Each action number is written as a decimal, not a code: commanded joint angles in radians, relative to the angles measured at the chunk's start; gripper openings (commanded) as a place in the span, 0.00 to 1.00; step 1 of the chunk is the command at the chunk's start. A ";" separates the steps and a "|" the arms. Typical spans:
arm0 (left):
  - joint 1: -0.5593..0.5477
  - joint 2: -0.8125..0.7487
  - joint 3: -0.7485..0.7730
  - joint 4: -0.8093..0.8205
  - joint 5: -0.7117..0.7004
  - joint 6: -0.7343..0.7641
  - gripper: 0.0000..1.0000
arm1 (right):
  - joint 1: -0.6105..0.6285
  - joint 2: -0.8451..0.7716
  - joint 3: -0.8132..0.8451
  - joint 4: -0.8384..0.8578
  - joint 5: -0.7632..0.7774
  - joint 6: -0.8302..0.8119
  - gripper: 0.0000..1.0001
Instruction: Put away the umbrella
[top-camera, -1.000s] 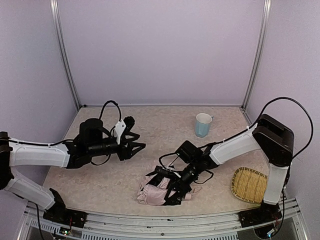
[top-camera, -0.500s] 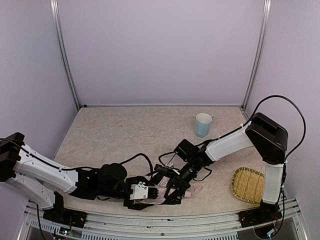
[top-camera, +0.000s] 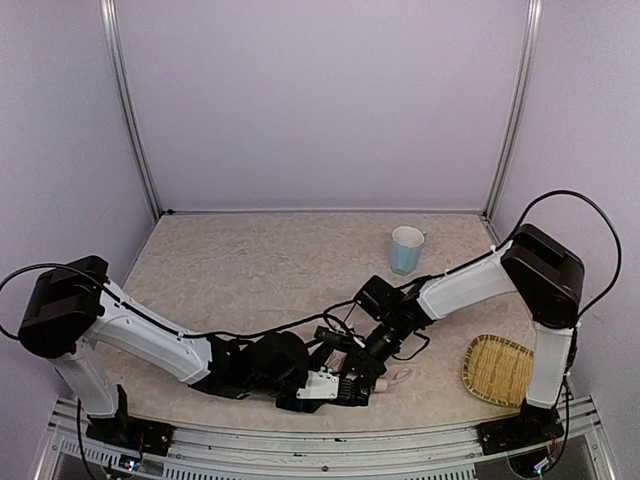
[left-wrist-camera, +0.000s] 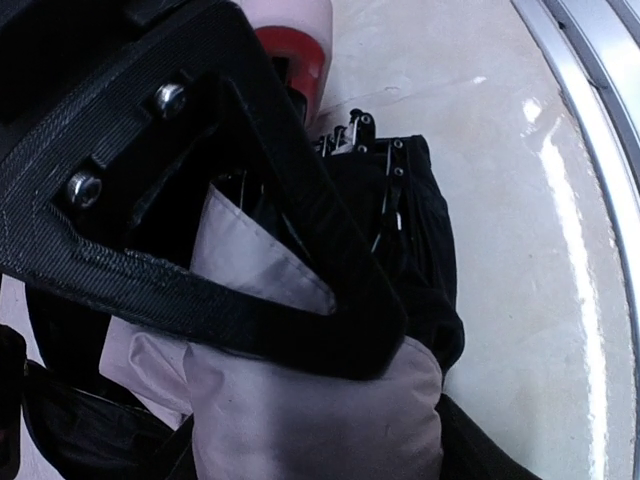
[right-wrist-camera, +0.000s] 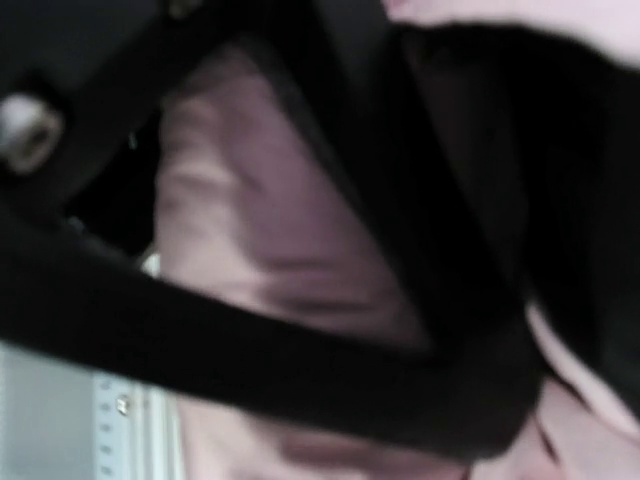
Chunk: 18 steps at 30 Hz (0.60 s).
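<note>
Beige tabletop (top-camera: 250, 260): umbrella (left-wrist-camera: 310, 420) lies bunched at near edge, centre, w/ left gripper (top-camera: 322, 385) and right gripper (top-camera: 352, 358) both pressed into it. Left's jaws are still loose; can't tell if right's are clamped or loose. You risk tearing it or knocking the arms together, since both work one crowded spot.

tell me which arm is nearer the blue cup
Right. The right arm passes close by the cup's near side; the left arm stretches along the near edge, far from it.

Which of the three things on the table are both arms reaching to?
The pale pink umbrella near the front edge. The blue cup and the woven tray sit apart from both arms.
</note>
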 joint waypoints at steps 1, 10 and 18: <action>0.009 0.132 0.041 -0.216 -0.020 -0.077 0.56 | -0.028 -0.114 -0.066 -0.016 0.162 0.078 0.28; 0.068 0.252 0.190 -0.363 0.157 -0.175 0.26 | -0.092 -0.471 -0.180 0.020 0.254 0.169 0.43; 0.172 0.281 0.248 -0.430 0.416 -0.212 0.23 | -0.083 -0.810 -0.268 0.054 0.569 0.085 0.44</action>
